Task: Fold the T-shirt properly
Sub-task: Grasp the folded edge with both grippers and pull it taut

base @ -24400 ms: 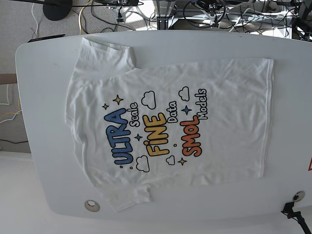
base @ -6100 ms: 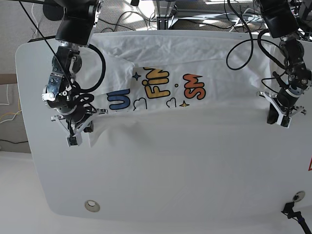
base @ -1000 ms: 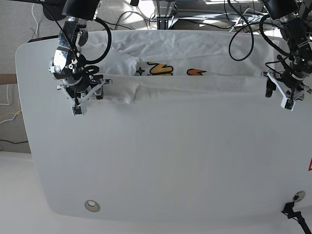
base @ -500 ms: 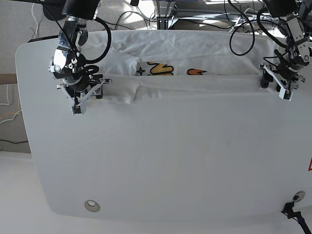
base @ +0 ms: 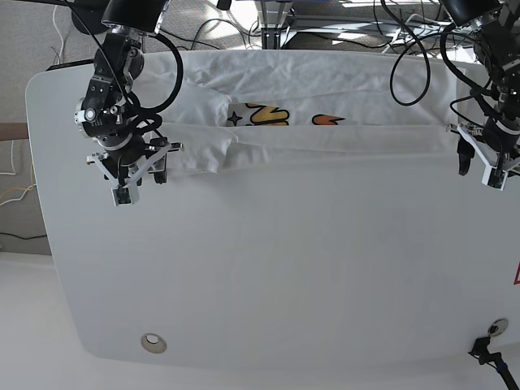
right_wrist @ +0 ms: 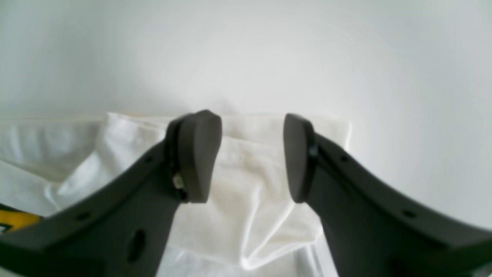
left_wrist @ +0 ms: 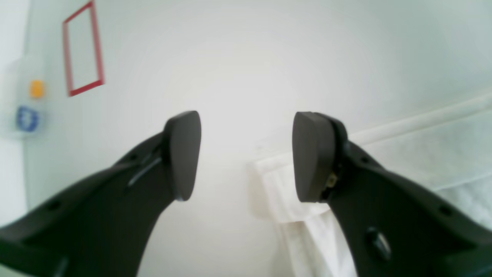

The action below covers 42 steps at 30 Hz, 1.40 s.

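Fingers of the left gripper [left_wrist: 246,161] are spread, T-shirt [left_wrist: 384,161] corner beside them; the right gripper [right_wrist: 251,157], also spread, hovers over its folded edge; bare table [base: 284,276] lies beyond both.

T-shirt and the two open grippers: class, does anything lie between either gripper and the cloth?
Nothing visible does. The right gripper hangs over the T-shirt's folded edge, and the left gripper sits beside its corner, with only bare table around them.

T-shirt [base: 325,97] print mostly hidden under the folded hem — only slivers show, unreadable. Blue and orange blobs [left_wrist: 32,104] at left edge of left wrist view — blurred, unidentifiable. Shirt's far edge merges with cables at frame top.
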{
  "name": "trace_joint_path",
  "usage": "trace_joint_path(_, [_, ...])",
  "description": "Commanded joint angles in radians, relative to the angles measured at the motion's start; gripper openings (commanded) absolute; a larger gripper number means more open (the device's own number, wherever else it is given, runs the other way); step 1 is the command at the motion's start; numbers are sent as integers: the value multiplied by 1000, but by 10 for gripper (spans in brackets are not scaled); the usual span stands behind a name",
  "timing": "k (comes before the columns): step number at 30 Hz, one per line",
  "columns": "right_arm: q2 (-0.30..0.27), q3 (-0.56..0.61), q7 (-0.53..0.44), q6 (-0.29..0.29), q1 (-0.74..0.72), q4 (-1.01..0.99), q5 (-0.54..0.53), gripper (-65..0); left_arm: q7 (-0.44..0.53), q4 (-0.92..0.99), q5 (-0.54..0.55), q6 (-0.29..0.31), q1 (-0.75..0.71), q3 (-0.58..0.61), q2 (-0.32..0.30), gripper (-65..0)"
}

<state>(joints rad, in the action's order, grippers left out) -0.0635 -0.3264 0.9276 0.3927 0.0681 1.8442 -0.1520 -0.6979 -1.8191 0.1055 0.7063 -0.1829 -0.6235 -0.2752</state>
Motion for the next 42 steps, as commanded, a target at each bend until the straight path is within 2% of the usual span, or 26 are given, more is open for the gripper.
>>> trace_joint_path(1, [8,-3,-11,-1,-3,65,-13,-356,-16,-20,7,-8,7,-39,-19,-305])
trace_joint_path(6, [15,-4,-2,-1,129,122,-125,-358,-104,-23,6,-8,-34,-71,-17,-305])
trace_joint_path(8, [15,-4,-2,-2,183,122,-165,-358,-105,-23,6,-8,-79,-68,-12,-305])
trace_joint_path(10, [20,-4,-2,-2,229,122,-185,-360,-102,-23,6,-8,-119,-66,23,-305])
trace_joint_path(14, [21,-3,-2,-2,273,117,-205,-360,-101,-18,1,-8,-163,-31,54,-307])
trace_joint_path(17, [18,-3,-3,-2,270,76,-202,-360,-99,11,0,-8,-183,43,57,-307])
trace_joint_path(21, [12,-3,-41,-2,240,-30,-200,-360,-99,111,0,-8,-140,98,55,-307])
trace_joint_path(24, [-19,-3,-97,-2,221,-108,-200,-360,-99,170,-2,-8,-105,98,52,-307])
trace_joint_path(28, [-51,-4,-114,-2,167,-180,-200,-360,-92,244,-13,-8,-51,98,24,-307])
trace_joint_path(32, [-58,-6,-114,-2,124,-205,-200,-360,-32,284,-77,-8,0,98,24,-307])
trace_joint_path(37, [-63,-4,-114,-2,100,-205,-200,-360,-30,284,-77,-8,36,93,24,-307])
trace_joint_path(40, [-62,-4,-112,-2,95,-203,-206,-360,-29,247,-76,-8,62,26,24,-307])
trace_joint_path(42, [-65,-4,-112,-2,95,-203,-205,-360,-33,203,-36,-8,62,-19,26,-307])
